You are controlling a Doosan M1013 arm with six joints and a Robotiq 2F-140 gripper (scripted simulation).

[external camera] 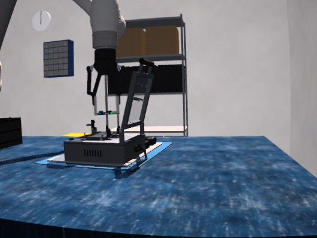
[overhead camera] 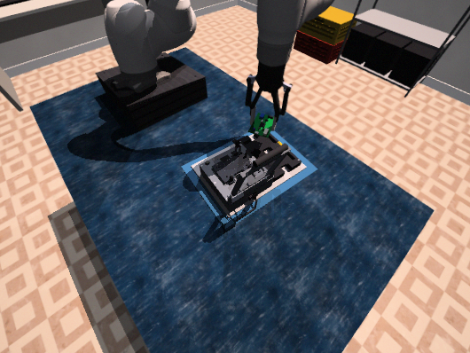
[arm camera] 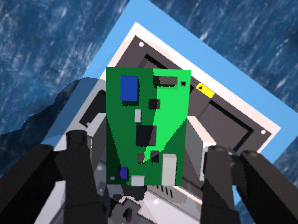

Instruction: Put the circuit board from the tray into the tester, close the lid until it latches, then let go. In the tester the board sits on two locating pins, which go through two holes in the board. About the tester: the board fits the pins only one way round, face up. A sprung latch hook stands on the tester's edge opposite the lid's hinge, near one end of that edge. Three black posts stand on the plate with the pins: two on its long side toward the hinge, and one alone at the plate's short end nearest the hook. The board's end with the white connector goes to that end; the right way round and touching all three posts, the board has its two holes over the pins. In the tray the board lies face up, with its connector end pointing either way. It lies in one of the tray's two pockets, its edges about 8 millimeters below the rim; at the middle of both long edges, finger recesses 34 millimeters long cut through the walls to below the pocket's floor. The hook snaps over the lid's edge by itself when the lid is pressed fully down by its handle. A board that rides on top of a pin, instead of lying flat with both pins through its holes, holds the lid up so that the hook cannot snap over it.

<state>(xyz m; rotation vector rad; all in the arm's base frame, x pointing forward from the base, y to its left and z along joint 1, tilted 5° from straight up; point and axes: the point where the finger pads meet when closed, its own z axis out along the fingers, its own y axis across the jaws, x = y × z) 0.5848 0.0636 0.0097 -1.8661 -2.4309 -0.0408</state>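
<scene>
My gripper (overhead camera: 263, 126) (external camera: 106, 113) (arm camera: 146, 128) is shut on the green circuit board (overhead camera: 269, 121) (external camera: 110, 113) (arm camera: 167, 117), one finger at each long edge. The board is level and face up, high above the tray end of the setup. Its white connector (arm camera: 169, 170) is at the lower right in the wrist view, on the end toward the tester (overhead camera: 215, 197) (external camera: 94, 152). The tester's lid (external camera: 129, 100) (overhead camera: 270, 155) stands open, leaning back, its handle (external camera: 146, 62) on top. The latch hook (external camera: 93, 125) stands upright opposite the hinge. The pins cannot be made out.
The dark tray (arm camera: 259, 137), with a yellow label (arm camera: 205, 90), lies beyond the tester and is turned relative to the board in the wrist view. The board hides part of it. A cable (external camera: 145, 155) hangs at the tester's hinge side. The raised lid stands close beside my fingers in the exterior view.
</scene>
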